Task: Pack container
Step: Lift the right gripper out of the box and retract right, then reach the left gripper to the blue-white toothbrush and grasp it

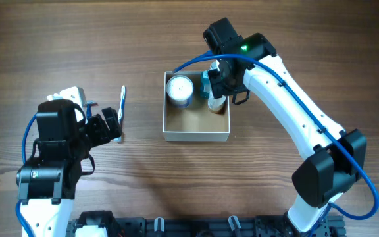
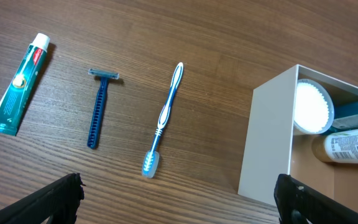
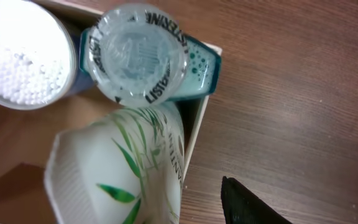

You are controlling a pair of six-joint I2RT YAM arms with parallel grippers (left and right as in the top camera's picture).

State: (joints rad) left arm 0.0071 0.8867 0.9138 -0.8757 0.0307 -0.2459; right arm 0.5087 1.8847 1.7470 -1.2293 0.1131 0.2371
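The container (image 1: 196, 135) is a square white-walled box with a tan inside, at the table's middle. In it stand a round white jar (image 1: 179, 89), a teal Listerine bottle (image 1: 206, 83) and a white tube with green leaves (image 1: 217, 104). My right gripper (image 1: 221, 82) hovers over the box's far right corner, open. In the right wrist view one black finger (image 3: 247, 202) is outside the box wall (image 3: 197, 130), apart from the tube (image 3: 123, 174); the other finger is hidden. My left gripper (image 2: 179, 205) is open and empty over bare wood.
Left of the box lie a blue-white toothbrush (image 2: 165, 118), a blue razor (image 2: 98, 107) and a teal toothpaste tube (image 2: 18, 84). In the overhead view only the toothbrush (image 1: 122, 105) shows clearly; the left arm covers the others.
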